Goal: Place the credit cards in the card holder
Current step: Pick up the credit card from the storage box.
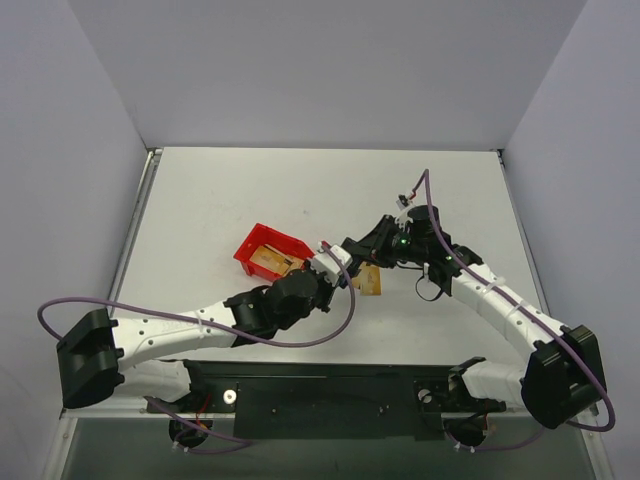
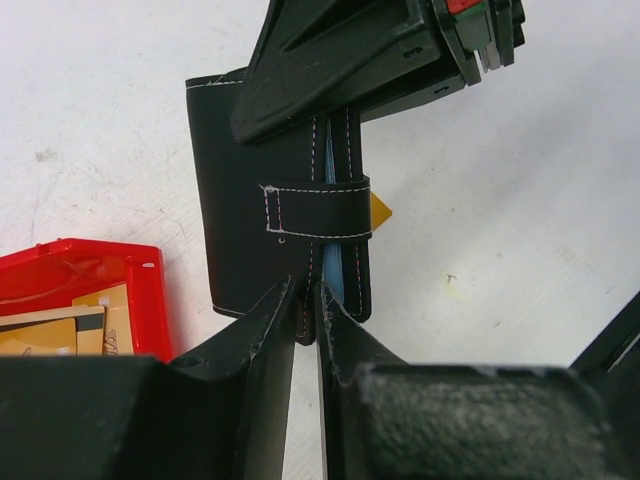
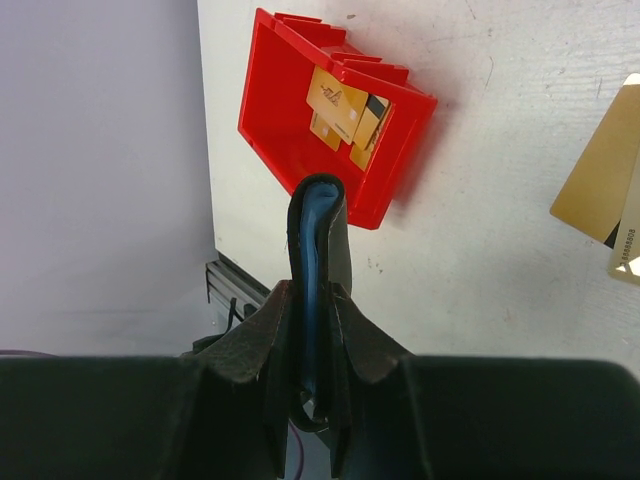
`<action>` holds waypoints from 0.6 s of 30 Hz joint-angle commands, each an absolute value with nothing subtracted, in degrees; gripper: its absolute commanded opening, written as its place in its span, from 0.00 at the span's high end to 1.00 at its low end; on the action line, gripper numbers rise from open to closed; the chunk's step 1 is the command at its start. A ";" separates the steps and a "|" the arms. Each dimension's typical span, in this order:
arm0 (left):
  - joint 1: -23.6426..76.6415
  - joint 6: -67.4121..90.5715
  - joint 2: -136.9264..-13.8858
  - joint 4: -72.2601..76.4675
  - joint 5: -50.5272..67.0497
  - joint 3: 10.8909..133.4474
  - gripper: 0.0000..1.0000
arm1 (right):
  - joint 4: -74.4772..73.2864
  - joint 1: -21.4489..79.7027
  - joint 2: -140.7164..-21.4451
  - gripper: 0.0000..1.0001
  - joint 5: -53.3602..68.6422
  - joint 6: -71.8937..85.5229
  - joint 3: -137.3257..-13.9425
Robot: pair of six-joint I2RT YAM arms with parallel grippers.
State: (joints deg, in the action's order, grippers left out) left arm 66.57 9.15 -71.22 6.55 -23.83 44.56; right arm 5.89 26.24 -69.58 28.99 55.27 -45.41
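The black card holder (image 2: pixel 250 230) hangs on edge between both grippers, its pale blue inside (image 3: pixel 318 230) showing along the fold. My right gripper (image 3: pixel 310 300) is shut on one end of it. At the opposite end my left gripper (image 2: pixel 305 295) pinches the edge of one flap between its fingers. A gold credit card corner (image 2: pixel 379 211) on the table shows behind the holder's strap. More gold-tan credit cards (image 3: pixel 345 110) lie in the red bin (image 3: pixel 280 120). That card and another lie flat on the table, below the grippers.
The red bin (image 1: pixel 262 240) sits just left of the two grippers, close to my left wrist (image 1: pixel 300 290). White side walls border the table. A metal rail (image 3: pixel 235 290) runs along the table edge.
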 commanded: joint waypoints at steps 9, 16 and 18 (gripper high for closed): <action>68.38 4.66 -73.92 3.08 -31.11 47.02 0.71 | 9.40 25.40 -69.35 1.00 34.37 57.39 -44.83; 69.43 4.04 -74.62 2.81 -31.55 47.37 0.66 | 9.67 25.22 -69.34 1.00 34.54 57.65 -44.56; 69.52 3.87 -75.23 2.55 -32.78 47.46 0.66 | 9.76 25.22 -69.43 1.00 34.63 57.57 -44.65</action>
